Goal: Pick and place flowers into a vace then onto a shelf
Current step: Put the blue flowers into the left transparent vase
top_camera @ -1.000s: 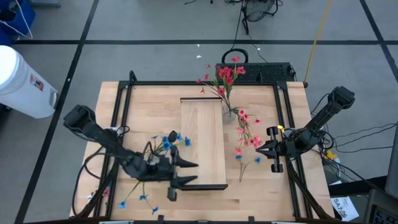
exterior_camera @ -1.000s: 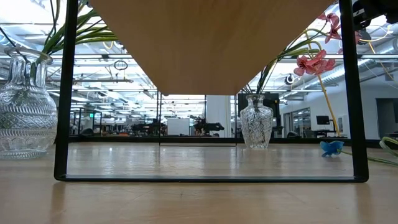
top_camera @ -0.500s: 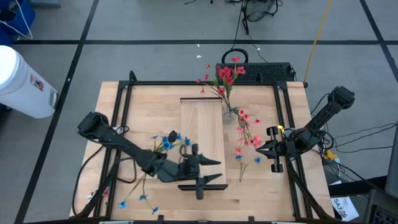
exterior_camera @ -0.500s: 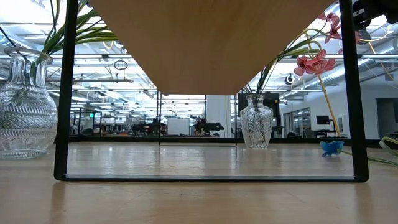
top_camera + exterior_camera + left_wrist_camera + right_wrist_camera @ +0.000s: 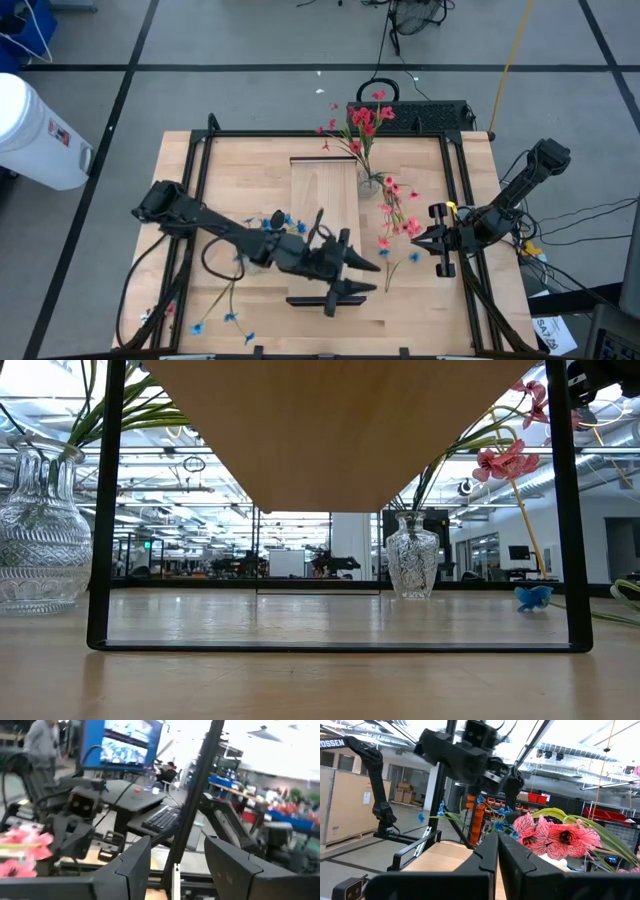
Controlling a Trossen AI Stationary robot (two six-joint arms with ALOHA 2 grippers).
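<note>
Fingers of the left gripper (image 5: 358, 276) are spread apart, and nothing is seen pinched between them; the gripper is held over the near end of the shelf (image 5: 325, 215), pointing toward the right side of the table. In the left wrist view the same two dark fingers (image 5: 131, 868) are seen parted, with only a black frame post showing in the gap.

Flowers are found in several places. Red-pink sprays (image 5: 365, 128) are seen standing in a clear glass vase (image 5: 370, 181) just beside the far right edge of the shelf. More red-pink sprays (image 5: 398, 215) lean out over the wooden tabletop (image 5: 240, 180) between the shelf and the right gripper (image 5: 424, 240). Blue sprays (image 5: 280, 221) are seen close beside the left arm, though whether they are carried or merely lying under it cannot be told. A few blue blossoms (image 5: 225, 319) are scattered near the front left corner.

In the low view a cut-glass vase (image 5: 412, 567) with green stems and pink blossoms is seen at mid-distance, and a second glass vase (image 5: 38, 540) holding green stems is seen at the edge.

The right gripper is held at the right edge of the table, its fingers (image 5: 487, 857) pressed together on nothing.
</note>
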